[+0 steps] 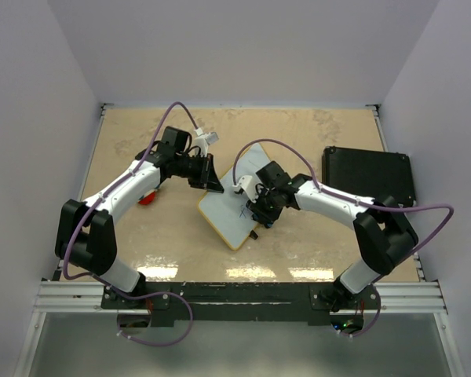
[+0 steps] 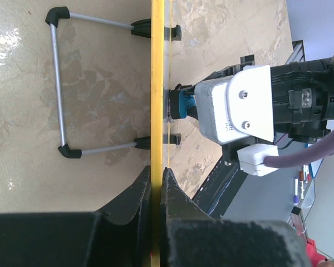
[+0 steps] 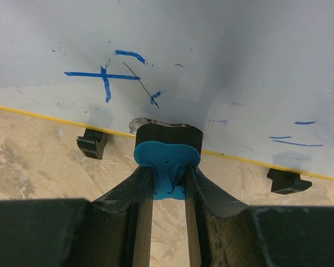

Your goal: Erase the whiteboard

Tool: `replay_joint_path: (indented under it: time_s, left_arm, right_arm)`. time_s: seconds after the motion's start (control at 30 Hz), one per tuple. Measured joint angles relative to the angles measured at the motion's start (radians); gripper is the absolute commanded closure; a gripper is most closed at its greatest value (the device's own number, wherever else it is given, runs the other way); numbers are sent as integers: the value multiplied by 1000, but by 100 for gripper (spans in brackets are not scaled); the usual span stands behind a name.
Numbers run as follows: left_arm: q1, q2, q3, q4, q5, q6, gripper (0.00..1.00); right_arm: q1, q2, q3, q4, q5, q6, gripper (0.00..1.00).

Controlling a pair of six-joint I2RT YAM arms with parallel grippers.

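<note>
In the middle of the desk (image 1: 314, 133) the whiteboard (image 1: 226, 210) is tipped up on its long edge. Its little black tabs (image 3: 92, 143) sit on the desk, and a wire leg (image 2: 55, 83) sticks out behind it. There is a blue cross (image 3: 104, 75) on the board and some short blue lines (image 3: 298, 142) off to one side.

A blue eraser (image 3: 167, 153) touches the board low down, near the yellow frame (image 2: 157, 67). The right end effector (image 3: 168, 178) is squeezed tight on the eraser. The left end effector (image 2: 157, 179) pinches the frame from the far side.

I think the wiping is only partly done. To do it well, the right arm should press the eraser flat, rub up over the cross, then slide to the short lines. The left arm should hold firm so the board does not tip. A black case (image 1: 367, 177) lies well apart.
</note>
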Motion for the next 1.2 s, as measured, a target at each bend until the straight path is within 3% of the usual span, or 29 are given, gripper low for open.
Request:
replay_joint_path:
  time_s: [0.53,1.2]
  left_arm:
    - [0,2,0,2,1,1,100]
    - [0,2,0,2,1,2,100]
  right_arm:
    - [111,1,131,-35,35,79,100]
    - [129,1,83,-19,61,121,100]
